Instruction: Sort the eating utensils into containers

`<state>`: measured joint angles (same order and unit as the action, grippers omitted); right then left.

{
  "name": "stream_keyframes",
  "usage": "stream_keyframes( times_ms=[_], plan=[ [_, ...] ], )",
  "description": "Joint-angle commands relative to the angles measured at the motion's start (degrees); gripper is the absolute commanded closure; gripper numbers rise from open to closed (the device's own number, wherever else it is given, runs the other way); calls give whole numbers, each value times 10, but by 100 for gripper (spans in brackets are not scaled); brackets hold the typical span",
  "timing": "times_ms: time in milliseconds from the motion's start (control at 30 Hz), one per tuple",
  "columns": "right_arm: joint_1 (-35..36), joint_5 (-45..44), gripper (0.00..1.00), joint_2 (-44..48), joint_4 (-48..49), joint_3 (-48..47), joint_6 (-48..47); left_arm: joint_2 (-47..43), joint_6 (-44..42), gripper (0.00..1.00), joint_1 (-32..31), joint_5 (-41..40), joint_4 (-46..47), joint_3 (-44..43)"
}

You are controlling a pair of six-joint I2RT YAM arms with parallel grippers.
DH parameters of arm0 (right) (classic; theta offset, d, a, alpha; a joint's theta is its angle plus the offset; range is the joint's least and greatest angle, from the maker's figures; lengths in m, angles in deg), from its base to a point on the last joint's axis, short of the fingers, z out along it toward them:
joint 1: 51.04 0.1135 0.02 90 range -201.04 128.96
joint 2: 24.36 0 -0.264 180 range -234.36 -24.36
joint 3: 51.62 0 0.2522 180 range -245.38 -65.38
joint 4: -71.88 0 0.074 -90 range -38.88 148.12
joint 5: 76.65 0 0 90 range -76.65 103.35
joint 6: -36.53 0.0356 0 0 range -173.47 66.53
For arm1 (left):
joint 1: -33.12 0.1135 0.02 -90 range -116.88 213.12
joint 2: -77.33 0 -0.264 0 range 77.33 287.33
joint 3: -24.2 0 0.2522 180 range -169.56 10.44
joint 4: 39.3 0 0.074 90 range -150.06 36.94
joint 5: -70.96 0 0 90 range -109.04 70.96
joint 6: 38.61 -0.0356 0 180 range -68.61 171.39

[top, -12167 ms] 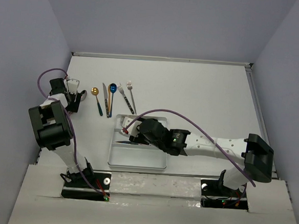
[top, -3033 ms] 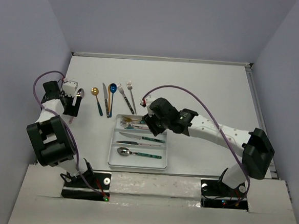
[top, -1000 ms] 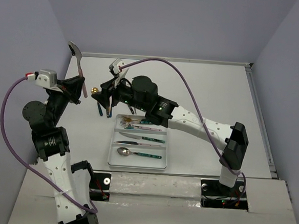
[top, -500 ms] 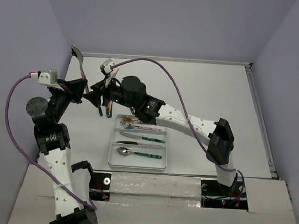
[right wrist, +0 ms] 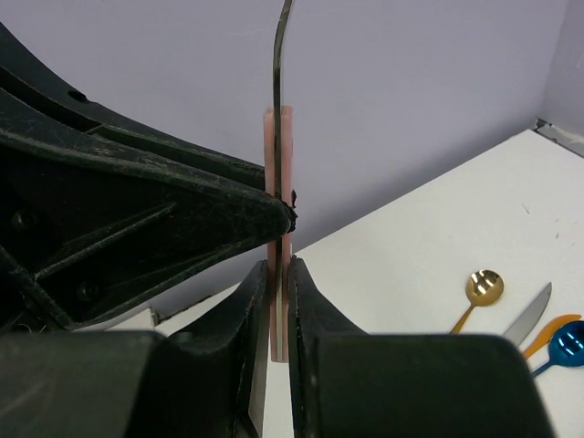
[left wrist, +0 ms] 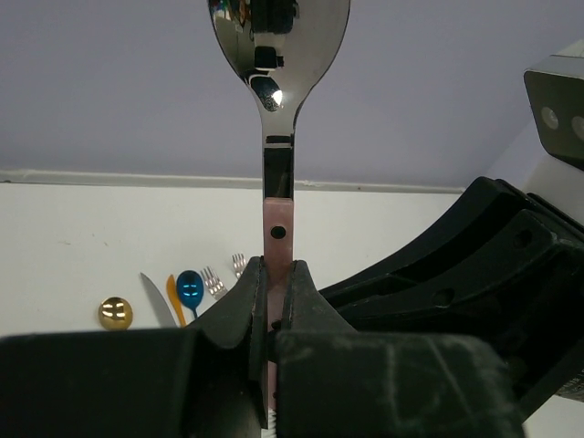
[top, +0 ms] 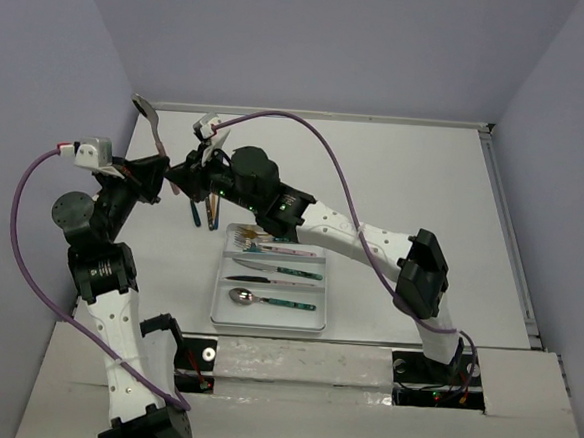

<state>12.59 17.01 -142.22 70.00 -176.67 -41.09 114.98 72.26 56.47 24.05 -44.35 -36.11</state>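
Observation:
A silver spoon (left wrist: pixel 278 36) with a pink handle stands upright in the air over the table's far left, seen edge-on as the spoon (right wrist: pixel 278 155) and small as the spoon (top: pixel 148 124). My left gripper (left wrist: pixel 278 274) is shut on the pink handle. My right gripper (right wrist: pixel 280 269) is shut on the same handle just below, meeting the left gripper (top: pixel 162 173) tip to tip with the right gripper (top: pixel 174 179). The white tray (top: pixel 217 314) holds forks (top: pixel 265 239) in the far compartment, a knife (top: pixel 273 270) in the middle and a teal-handled spoon (top: pixel 271 300) in the near one.
On the table beyond the tray lie a gold spoon (left wrist: pixel 115 312), a knife (left wrist: pixel 155 294), a blue spoon (left wrist: pixel 190 289) and two forks (left wrist: pixel 214 281); from above the right arm (top: pixel 302 215) partly hides them. Grey walls close in at the left and back.
My right gripper has risen, moved far left and shut on the pink handle, where it stood open before. The left gripper has shut on the handle and risen high.

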Motion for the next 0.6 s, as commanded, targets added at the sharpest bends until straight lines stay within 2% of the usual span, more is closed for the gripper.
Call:
stream_keyframes(
  times_ms=[0,100,133,167,200,233,300,400,533,567],
  plan=[
    [4,-5,100,5,37,-24,0,-8,20,100,-2,38,26,8],
    [-2,1,100,12,30,-14,5,-7,6,100,-2,40,21,3],
    [-10,6,100,15,25,-10,8,-6,2,84,-2,37,16,1],
    [-24,17,100,24,16,-6,18,-6,-2,37,-3,31,6,0],
    [-34,61,100,29,12,7,29,-4,-6,14,-2,30,3,-3],
    [-46,84,100,33,10,15,40,-1,-10,1,-3,23,-9,-5],
    [-76,146,100,44,-40,23,41,4,-20,1,-2,19,-23,-16],
    [-93,152,100,59,-164,29,-30,15,-58,1,-2,3,-62,-43],
    [-93,148,100,128,-244,117,-112,33,-115,1,-2,-81,-127,-78],
    [-93,151,100,138,-285,147,-139,38,-133,1,-2,-125,-145,-83]
  ],
)
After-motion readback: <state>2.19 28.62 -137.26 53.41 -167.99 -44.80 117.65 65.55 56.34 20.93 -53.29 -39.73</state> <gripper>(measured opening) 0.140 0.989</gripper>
